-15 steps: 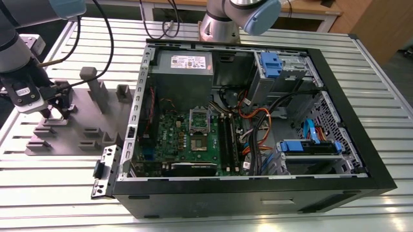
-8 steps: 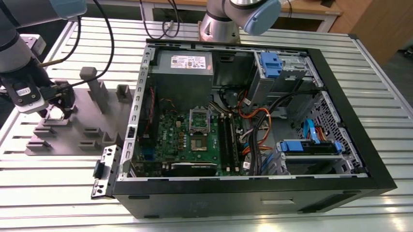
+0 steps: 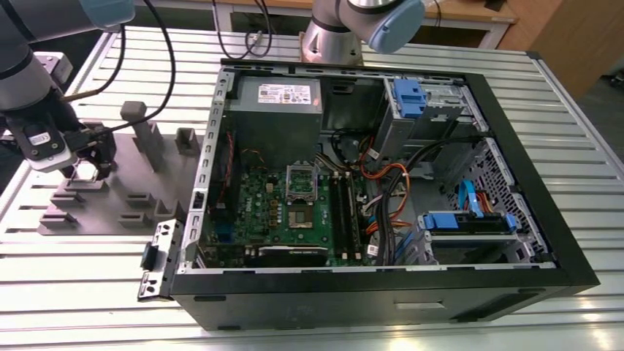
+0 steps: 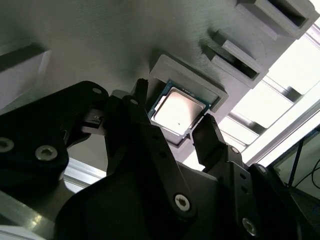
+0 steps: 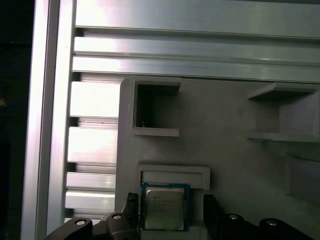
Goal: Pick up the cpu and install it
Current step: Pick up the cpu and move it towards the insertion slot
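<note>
Poised at the cpu (image 4: pixel 177 112) in the second wrist view, gripper (image 4: pixel 174 107) spread, one black finger (image 4: pixel 212 145) to each side of it, contact not clear. Lying flat, silvery top up, in a raised-rim pocket (image 4: pixel 192 75) of the grey holder (image 4: pixel 100 40). Beyond, more recesses (image 4: pixel 272 12) and bright table slats (image 4: pixel 280 85).

Slatted aluminium table (image 3: pixel 78 292), on it a grey holder fixture (image 3: pixel 98 208) beside an open black computer case (image 3: pixel 390 292)
</note>
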`<act>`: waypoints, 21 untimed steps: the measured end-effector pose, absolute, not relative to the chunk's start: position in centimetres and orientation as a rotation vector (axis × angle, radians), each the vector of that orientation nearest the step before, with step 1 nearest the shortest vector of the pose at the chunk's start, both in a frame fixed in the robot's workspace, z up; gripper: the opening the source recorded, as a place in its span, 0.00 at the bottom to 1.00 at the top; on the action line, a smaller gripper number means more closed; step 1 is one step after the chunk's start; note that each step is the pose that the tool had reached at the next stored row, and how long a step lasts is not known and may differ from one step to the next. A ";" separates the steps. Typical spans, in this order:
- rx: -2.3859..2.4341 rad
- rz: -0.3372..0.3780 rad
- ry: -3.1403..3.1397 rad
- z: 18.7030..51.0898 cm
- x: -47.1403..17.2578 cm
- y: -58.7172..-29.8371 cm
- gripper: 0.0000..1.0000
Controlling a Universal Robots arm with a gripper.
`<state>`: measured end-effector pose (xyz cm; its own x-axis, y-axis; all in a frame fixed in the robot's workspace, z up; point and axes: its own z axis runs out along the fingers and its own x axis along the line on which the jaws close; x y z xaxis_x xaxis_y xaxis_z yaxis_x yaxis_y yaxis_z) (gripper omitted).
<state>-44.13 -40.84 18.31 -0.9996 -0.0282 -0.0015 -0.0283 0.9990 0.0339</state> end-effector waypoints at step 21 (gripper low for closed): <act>-0.044 0.053 3.140 18.3 -44.2 -40.8 0.63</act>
<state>-44.18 -40.84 18.31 -0.9996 -0.0282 -0.0015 -0.0282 0.9990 0.0339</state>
